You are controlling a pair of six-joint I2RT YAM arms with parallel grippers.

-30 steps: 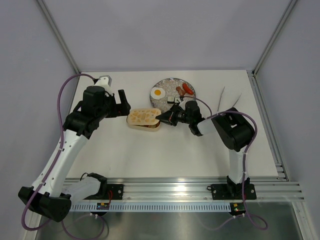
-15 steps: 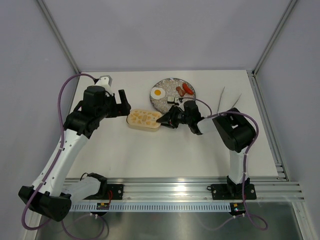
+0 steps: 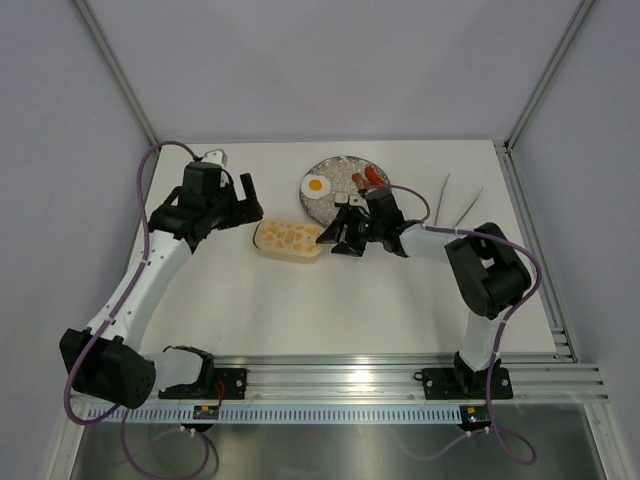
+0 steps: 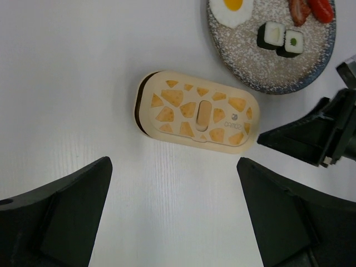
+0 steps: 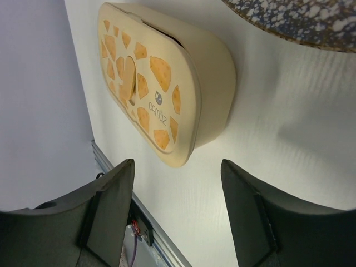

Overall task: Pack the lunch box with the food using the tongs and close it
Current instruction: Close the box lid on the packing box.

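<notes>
Right wrist view: the right gripper (image 5: pixel 177 214) is opening beside the lunch box (image 5: pixel 161 83). Its jaws are now spread, with the lidded box just ahead. The left gripper (image 4: pixel 172 222) hangs wide apart above the box, and the food (image 4: pixel 281 38) sits on the plate (image 4: pixel 250 64) beyond.

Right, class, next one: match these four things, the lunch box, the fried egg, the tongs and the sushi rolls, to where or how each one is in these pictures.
Things:
1. lunch box
2. fried egg
3. tongs
4. sushi rolls

Places or states:
A. lying on the table right of the plate, in neither gripper
B. at the plate's left edge
C. lid on, with the left gripper and right gripper open on either side
D. black-and-white pair, side by side on the plate

Pairs: 1-C, 2-B, 3-A, 4-D
</notes>
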